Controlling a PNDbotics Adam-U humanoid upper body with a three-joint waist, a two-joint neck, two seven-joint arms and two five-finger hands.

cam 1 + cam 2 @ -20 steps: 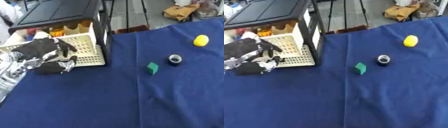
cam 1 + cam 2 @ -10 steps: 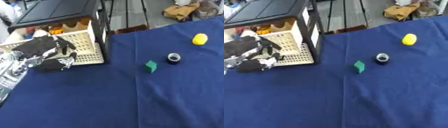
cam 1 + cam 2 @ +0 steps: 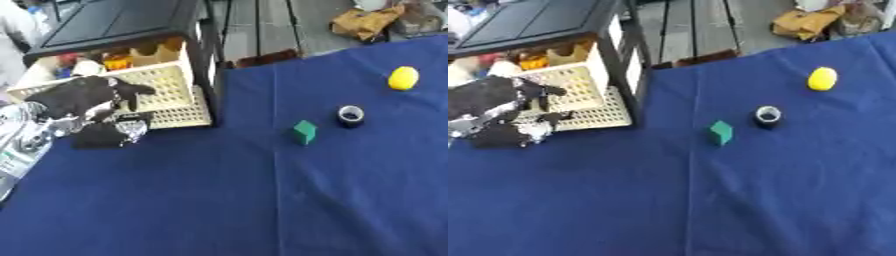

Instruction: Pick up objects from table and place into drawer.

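My left hand (image 3: pixel 86 100) comes in from the left and hovers at the front of the cream perforated drawer (image 3: pixel 171 82), which stands pulled out of a black cabinet (image 3: pixel 122 20). Its fingers are in front of the drawer's front face, spread, with nothing visible in them. Inside the drawer lie small orange, white and red things (image 3: pixel 105 62). On the blue cloth to the right sit a green block (image 3: pixel 304 132), a black tape roll (image 3: pixel 351 115) and a yellow lemon-shaped object (image 3: pixel 402 78). My right hand does not show.
The blue cloth covers the table (image 3: pixel 262 200). Beyond its far edge there is grey flooring with a brown crumpled thing (image 3: pixel 367 22). The silver forearm (image 3: pixel 26 135) lies along the left edge.
My left hand has stayed nearly in place, in front of the drawer. The block, the tape roll and the yellow object have stayed put.
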